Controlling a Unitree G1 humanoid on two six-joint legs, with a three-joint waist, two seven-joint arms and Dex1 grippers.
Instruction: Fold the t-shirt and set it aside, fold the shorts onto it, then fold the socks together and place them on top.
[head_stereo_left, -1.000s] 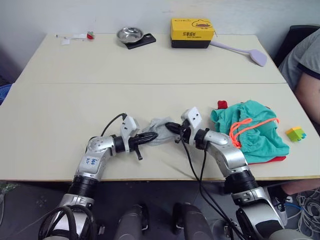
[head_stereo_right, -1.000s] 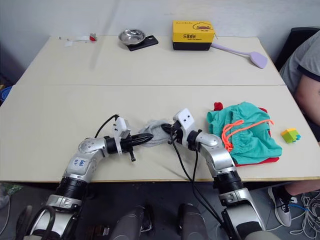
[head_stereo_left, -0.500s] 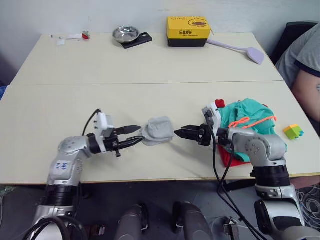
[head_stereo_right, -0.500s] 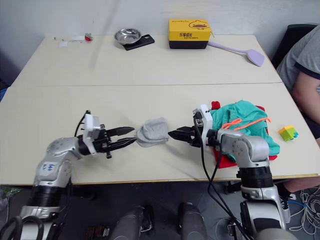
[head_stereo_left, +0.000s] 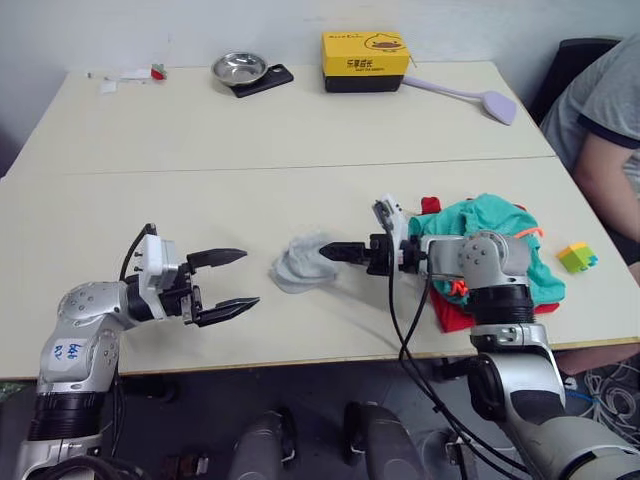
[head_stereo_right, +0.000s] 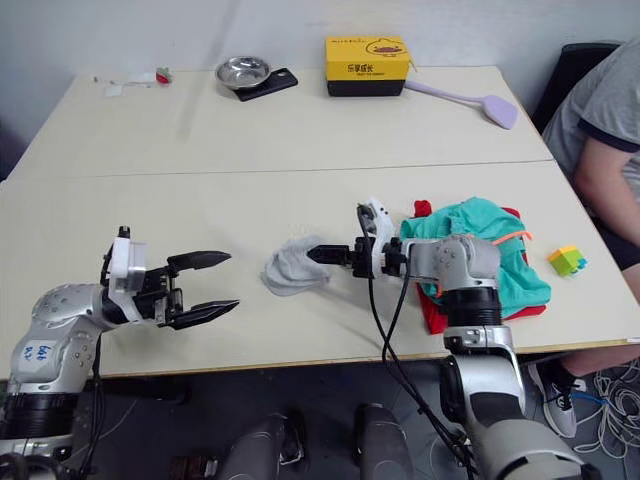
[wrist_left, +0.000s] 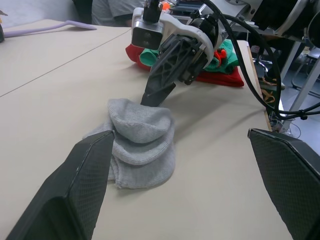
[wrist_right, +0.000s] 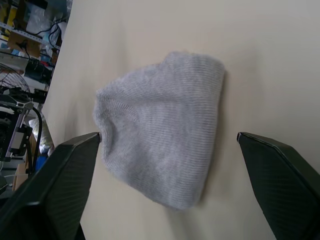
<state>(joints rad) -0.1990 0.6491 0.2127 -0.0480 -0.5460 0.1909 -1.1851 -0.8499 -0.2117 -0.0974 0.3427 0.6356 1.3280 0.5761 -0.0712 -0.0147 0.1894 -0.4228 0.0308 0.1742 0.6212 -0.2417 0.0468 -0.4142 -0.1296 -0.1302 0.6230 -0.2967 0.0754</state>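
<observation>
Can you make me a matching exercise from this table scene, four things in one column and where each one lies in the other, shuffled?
Things:
1. socks
2. shorts
3. steel bowl
4. yellow box

Places:
A. far edge, beside the lilac spatula
B. between the two grippers
C. on the red t-shirt
D. on a black slab at the far edge

Pairs: 1-B, 2-C, 3-D, 4-A

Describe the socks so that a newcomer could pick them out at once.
Start at the table and look along its near edge. Midway between the left gripper and right gripper lies a small bundle: the socks, plain light grey knit, unlike the teal shorts nearby.
</observation>
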